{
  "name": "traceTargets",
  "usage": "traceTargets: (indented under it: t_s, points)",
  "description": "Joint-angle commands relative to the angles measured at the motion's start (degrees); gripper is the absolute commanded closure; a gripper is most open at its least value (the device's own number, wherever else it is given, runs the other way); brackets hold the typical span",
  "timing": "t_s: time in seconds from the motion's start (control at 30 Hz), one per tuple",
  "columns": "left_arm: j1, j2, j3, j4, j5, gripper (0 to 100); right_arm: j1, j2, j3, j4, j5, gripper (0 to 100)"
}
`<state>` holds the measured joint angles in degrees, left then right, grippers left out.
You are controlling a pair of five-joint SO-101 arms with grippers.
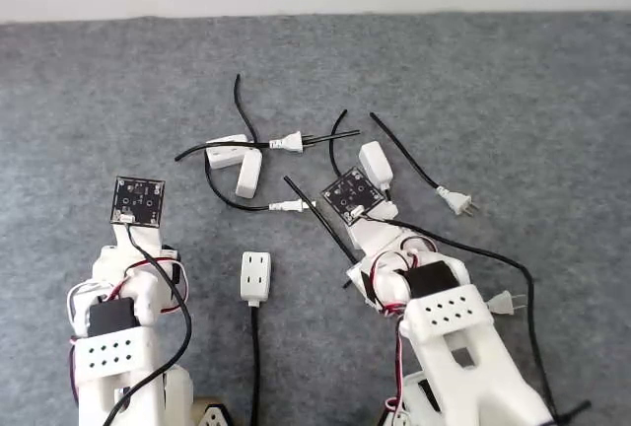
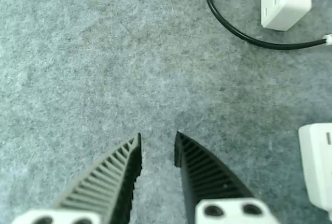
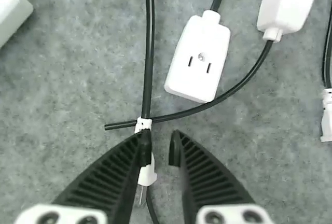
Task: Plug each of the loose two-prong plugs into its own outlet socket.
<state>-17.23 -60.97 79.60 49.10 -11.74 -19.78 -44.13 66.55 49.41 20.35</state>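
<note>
High view: grey carpet (image 1: 513,81), with the left arm (image 1: 123,318) and right arm (image 1: 444,327) at the near edge. Left gripper (image 2: 158,137): jaws narrowly parted over carpet, nothing between. Right gripper (image 3: 158,135): jaws slightly apart, pinching nothing. White sockets: near socket (image 1: 255,276) between the arms; far socket (image 1: 227,152) touching slanted socket (image 1: 248,173); corded socket (image 3: 198,64) just beyond the right gripper. Plugs lie loose: tucked plug (image 3: 147,175) partly under one right finger's inner edge; side plug (image 1: 455,201) out past the right arm.
</note>
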Motion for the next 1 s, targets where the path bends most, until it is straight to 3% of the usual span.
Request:
traceTargets:
  t_s: [0.0, 0.13, 0.27, 0.8, 0.87, 0.97]
  points:
    - [-0.26, -0.97, -0.22, -1.14, 0.44, 90, 0.66, 1.89, -2.11, -2.24, -0.44, 90.9]
    - [-0.26, -0.97, -0.22, -1.14, 0.44, 90, -0.84, 5.14, -3.16, -2.15, -0.35, 90.1]
    - [-0.26, -0.97, -0.22, -1.14, 0.44, 90, -2.95, 8.66, -4.22, -2.24, -0.35, 83.1]
    - [-0.26, -0.97, -0.22, -1.14, 0.26, 90, -3.74, 18.68, -7.56, -6.90, -0.35, 82.9]
    - [-0.26, -0.97, -0.22, -1.14, 0.26, 90, -4.09, 18.68, -7.38, -6.90, -0.35, 83.5]
    - [-0.35, -0.97, -0.22, -1.14, 0.26, 90, -3.56, 18.77, -7.30, -6.81, -0.35, 92.1]
